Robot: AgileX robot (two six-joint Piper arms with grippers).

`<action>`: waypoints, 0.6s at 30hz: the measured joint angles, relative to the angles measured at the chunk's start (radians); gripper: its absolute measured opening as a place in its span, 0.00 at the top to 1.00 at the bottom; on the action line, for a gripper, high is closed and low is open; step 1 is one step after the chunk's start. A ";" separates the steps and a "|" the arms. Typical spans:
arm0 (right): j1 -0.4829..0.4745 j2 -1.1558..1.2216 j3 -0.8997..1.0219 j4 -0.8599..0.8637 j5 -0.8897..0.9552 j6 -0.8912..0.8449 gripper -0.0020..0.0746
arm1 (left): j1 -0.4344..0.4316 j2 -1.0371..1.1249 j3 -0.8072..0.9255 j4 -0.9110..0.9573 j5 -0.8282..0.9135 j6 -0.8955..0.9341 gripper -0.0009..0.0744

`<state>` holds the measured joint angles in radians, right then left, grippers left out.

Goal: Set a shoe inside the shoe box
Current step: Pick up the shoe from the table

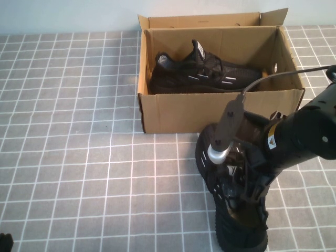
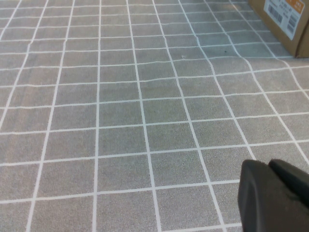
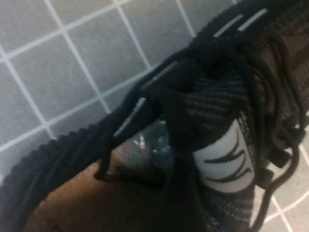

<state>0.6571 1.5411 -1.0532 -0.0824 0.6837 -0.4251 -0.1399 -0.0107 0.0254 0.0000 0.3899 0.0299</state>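
A brown cardboard shoe box [image 1: 173, 113] stands open at the back middle of the table. One black sneaker [image 1: 210, 73] lies inside it. A second, look-alike black shoe [image 1: 241, 231] lies on the grey checked cloth in front of the box, toward the right. My right gripper [image 1: 244, 181] is down on this shoe at its opening. The right wrist view is filled by the shoe's collar, laces and white tongue label [image 3: 219, 162]. My left gripper [image 2: 273, 193] is shut and empty, low over bare cloth at the front left corner [image 1: 4, 242].
The box's corner with an orange and white label [image 2: 285, 19] shows in the left wrist view. A cable [image 1: 283, 73] from the right arm runs over the box's front right rim. Open cloth lies left of the box.
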 joint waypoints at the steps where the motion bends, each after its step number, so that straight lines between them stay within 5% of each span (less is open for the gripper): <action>1: 0.000 0.000 0.000 -0.011 0.000 0.007 0.30 | 0.000 0.000 0.000 0.000 0.000 0.000 0.99; 18: 0.000 0.001 0.000 -0.020 -0.059 -0.080 0.30 | 0.000 0.000 0.000 0.000 0.000 0.000 0.99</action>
<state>0.6571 1.5424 -1.0532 -0.1020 0.6250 -0.5051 -0.1399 -0.0107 0.0254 0.0000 0.3899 0.0299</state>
